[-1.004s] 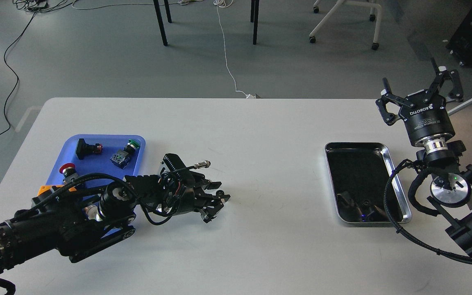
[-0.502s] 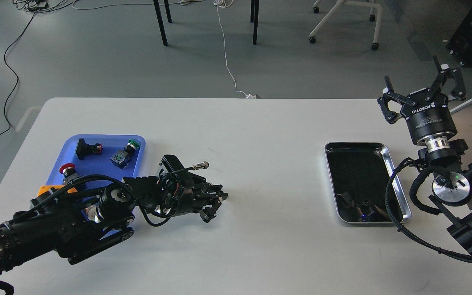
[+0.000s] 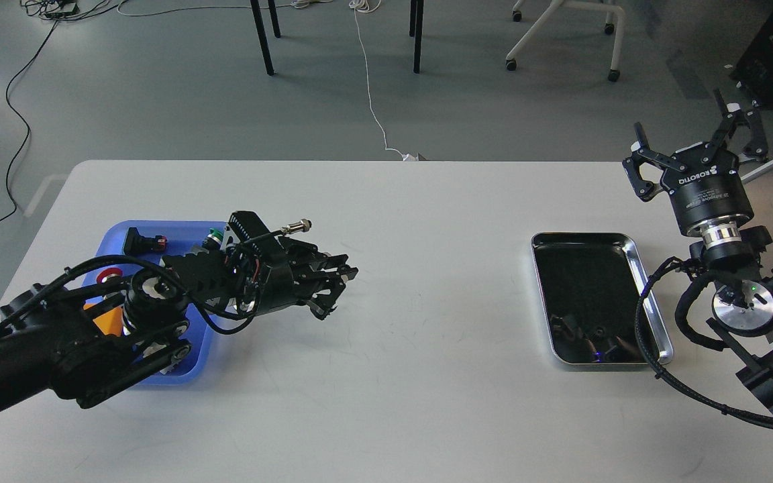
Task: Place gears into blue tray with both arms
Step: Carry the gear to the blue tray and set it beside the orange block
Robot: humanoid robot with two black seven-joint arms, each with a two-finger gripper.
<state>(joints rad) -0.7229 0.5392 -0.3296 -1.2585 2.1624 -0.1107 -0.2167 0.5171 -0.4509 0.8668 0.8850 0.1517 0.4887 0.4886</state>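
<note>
left hand: centre-left of frame, above the white desk just right of the blue tray, fingers drawn close, contents cannot tell | right hand: upper right, fingers spread wide, nothing held | gears: one small dark ring seems to lie in the steel tray at lower right, unclear | blue tray: left, push buttons inside, partly hidden by arm
</note>
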